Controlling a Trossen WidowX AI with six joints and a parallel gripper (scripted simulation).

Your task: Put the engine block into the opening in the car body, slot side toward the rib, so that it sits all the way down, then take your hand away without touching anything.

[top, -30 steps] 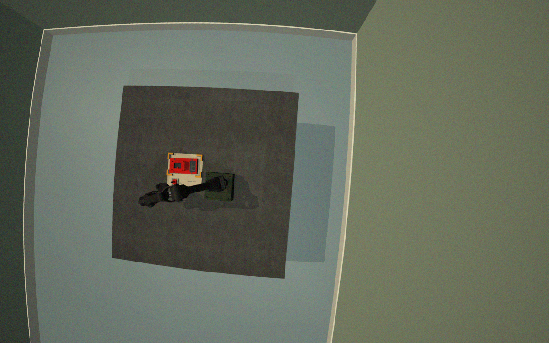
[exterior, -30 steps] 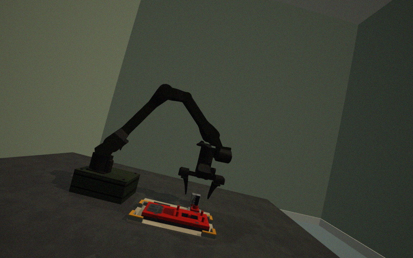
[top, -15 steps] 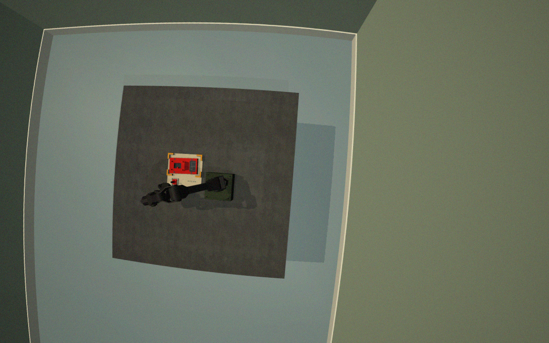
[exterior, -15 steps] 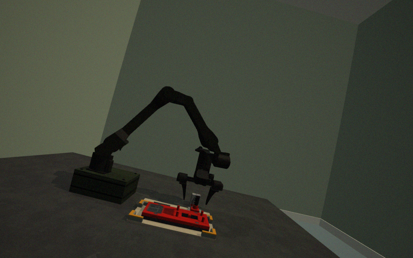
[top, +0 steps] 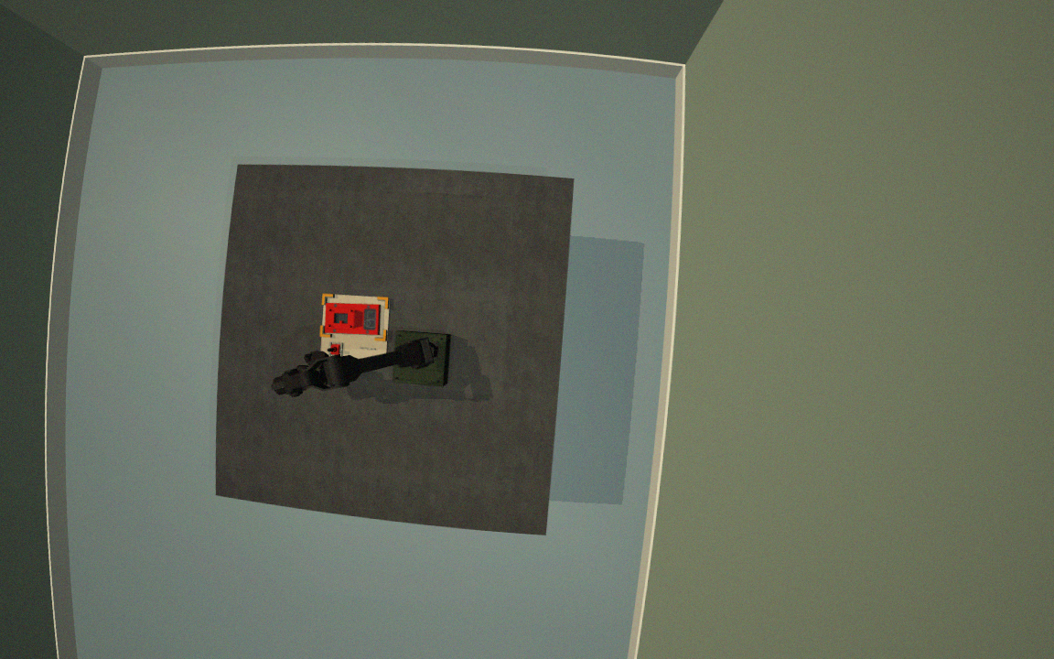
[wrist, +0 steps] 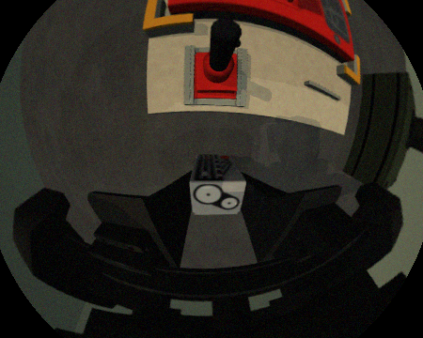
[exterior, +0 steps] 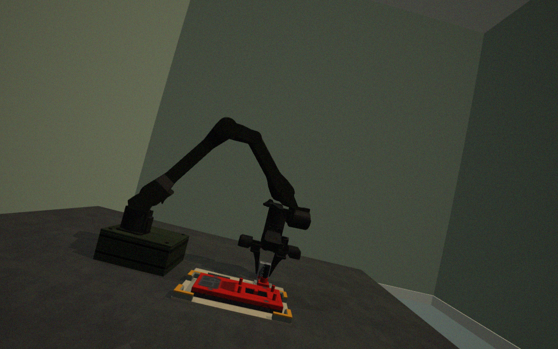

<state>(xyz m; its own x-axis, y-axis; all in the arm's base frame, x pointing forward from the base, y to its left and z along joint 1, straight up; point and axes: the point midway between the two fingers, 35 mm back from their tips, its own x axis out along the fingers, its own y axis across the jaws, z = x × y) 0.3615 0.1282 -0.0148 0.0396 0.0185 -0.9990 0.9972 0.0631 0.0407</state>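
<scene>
The engine block (exterior: 265, 263) (wrist: 217, 197) is grey-white with black detail. It stands upright beside the cream board, one face with two round pulleys toward the wrist camera. My gripper (exterior: 264, 274) (wrist: 214, 175) is shut on the engine block, one finger against each side. I cannot tell which side has the slot, and its bottom is hidden. The red car body (top: 357, 309) (exterior: 238, 295) (wrist: 287, 13) lies on the board; its dark opening (top: 339, 318) shows in the top view, and a red rib crosses it in the exterior view. The block is outside it.
A red base (top: 334, 349) (wrist: 215, 87) with an upright black knob stands in a grey holder on the cream board (wrist: 287, 86), between the block and the car body. Orange corner brackets (wrist: 169, 22) surround the body. A thin grey bar (wrist: 321, 90) lies right. Short red posts rise from the body.
</scene>
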